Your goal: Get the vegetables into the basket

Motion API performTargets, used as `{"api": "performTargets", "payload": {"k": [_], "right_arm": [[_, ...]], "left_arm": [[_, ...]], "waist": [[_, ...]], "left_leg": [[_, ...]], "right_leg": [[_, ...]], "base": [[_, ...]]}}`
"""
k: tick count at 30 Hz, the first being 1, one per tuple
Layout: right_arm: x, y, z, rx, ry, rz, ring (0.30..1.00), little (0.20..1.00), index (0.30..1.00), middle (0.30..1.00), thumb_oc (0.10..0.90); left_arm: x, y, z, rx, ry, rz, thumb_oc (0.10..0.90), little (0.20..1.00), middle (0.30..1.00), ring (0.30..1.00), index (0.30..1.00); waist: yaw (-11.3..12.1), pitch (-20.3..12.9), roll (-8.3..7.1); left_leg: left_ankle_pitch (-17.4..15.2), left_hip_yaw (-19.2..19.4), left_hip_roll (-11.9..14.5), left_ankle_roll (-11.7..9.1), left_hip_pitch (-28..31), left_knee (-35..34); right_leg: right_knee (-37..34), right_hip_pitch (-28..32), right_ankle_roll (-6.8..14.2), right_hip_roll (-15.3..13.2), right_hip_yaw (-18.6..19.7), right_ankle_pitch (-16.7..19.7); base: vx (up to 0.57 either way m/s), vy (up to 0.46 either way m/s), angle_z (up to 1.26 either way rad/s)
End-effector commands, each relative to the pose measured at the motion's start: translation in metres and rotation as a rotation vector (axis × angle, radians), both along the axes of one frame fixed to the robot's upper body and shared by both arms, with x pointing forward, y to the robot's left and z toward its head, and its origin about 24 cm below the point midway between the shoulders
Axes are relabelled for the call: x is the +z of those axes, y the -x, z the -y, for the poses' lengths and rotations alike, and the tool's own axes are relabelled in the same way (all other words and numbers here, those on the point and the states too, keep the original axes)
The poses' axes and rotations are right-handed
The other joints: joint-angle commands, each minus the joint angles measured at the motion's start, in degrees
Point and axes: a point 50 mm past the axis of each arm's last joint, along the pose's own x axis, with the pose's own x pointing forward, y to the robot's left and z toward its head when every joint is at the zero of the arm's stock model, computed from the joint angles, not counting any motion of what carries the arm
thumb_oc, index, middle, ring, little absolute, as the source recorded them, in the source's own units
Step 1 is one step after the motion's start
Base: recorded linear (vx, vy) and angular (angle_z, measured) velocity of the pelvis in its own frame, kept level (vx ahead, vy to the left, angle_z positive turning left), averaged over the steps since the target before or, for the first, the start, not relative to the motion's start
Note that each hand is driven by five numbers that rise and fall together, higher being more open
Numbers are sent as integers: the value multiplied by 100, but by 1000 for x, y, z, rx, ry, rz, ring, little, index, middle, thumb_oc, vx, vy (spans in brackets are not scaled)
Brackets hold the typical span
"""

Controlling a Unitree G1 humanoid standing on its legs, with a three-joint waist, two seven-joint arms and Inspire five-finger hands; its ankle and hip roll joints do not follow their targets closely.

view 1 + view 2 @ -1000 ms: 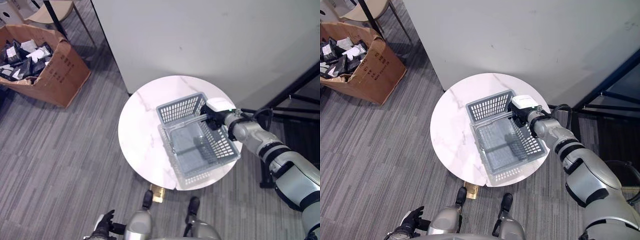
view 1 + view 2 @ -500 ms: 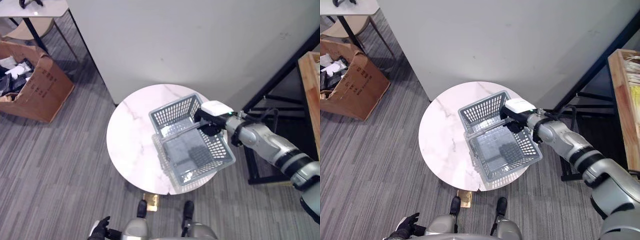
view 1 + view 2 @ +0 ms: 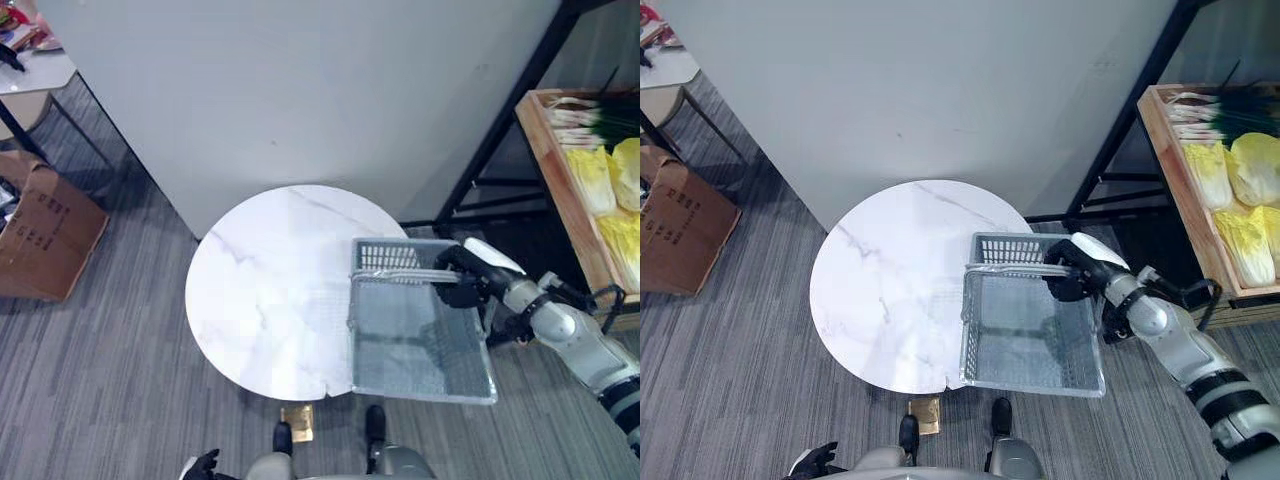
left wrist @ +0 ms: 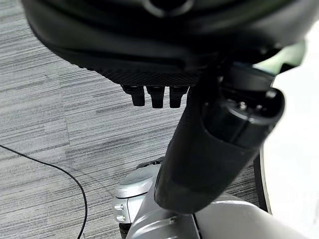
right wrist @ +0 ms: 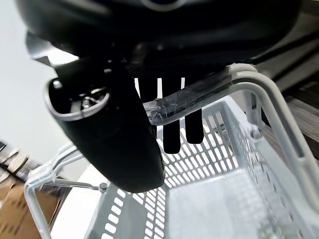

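The right hand (image 3: 1077,272) has its fingers curled around the handle (image 5: 209,94) of the grey basket (image 3: 1030,335), which hangs off the edge of the round white table (image 3: 890,290). Yellow-green vegetables (image 3: 1240,190) lie in a wooden tray (image 3: 1160,150) nearby. The left hand (image 4: 199,149) hangs low, fingers open, holding nothing.

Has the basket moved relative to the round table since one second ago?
Yes. The basket, held by the right hand, went from the round table middle to overhang its right edge.

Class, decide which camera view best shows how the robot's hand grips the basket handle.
The right wrist view: the right hand curls round the basket handle up close. Both eye views show the whole basket, with the grip small.
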Motion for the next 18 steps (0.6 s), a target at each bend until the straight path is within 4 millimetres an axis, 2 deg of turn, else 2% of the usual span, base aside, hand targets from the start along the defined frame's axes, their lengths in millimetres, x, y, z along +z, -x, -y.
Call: {"api": "performTargets", "payload": {"k": [1, 10, 12, 13, 15, 16, 18], "right_arm": [[85, -20, -28, 133, -187, 385, 300, 300, 300, 300, 400], [78, -5, -13, 82, -120, 398, 300, 300, 300, 300, 400], [72, -1, -8, 42, -147, 405, 300, 300, 300, 300, 400], [72, 0, -8, 41, -148, 405, 300, 300, 300, 300, 400], [72, 3, -3, 19, -136, 413, 300, 300, 300, 300, 400], [72, 3, -3, 18, -136, 413, 300, 300, 300, 300, 400], [71, 8, 2, -9, -128, 424, 300, 300, 300, 300, 400]], "left_arm": [[1, -3, -3, -54, -14, -13, 900, 1000, 1000, 1000, 1000], [1, -4, -2, -58, -12, -3, 900, 1000, 1000, 1000, 1000], [3, -12, -3, -65, -14, 21, 900, 1000, 1000, 1000, 1000], [3, -12, -3, -66, -15, 21, 900, 1000, 1000, 1000, 1000], [4, -20, -3, -82, -17, 45, 900, 1000, 1000, 1000, 1000], [4, -20, -3, -83, -17, 45, 900, 1000, 1000, 1000, 1000], [6, -24, -5, -88, -22, 57, 900, 1000, 1000, 1000, 1000]], "waist": [[130, -447, -328], [5, -396, -350], [-69, -247, -430], [-62, -251, -433], [-178, -131, -456], [-166, -132, -458], [-287, -53, -481]], "left_leg": [[134, 103, 190, -167, 13, 3], [-14, 328, 138, -82, 160, 189], [-303, 400, 79, -30, -120, 900], [-321, 401, 80, -28, -143, 935], [-512, 496, -3, 69, -216, 1172], [-518, 505, -5, 72, -219, 1181], [-578, 664, -129, 179, -156, 1103]], "right_leg": [[2, 277, 558, -566, 80, -81], [57, 244, 575, -581, 289, -84], [347, 93, 593, -695, 411, -118], [361, 77, 595, -697, 416, -125], [802, -196, 675, -754, 602, -160], [818, -209, 677, -755, 613, -168], [1041, -451, 880, -828, 845, 156]], "base": [[13, -4, -16], [8, 18, -10], [-76, 61, -26], [-99, 118, -22], [-85, 151, -26], [-55, 145, -30], [-86, 182, -25]]}}
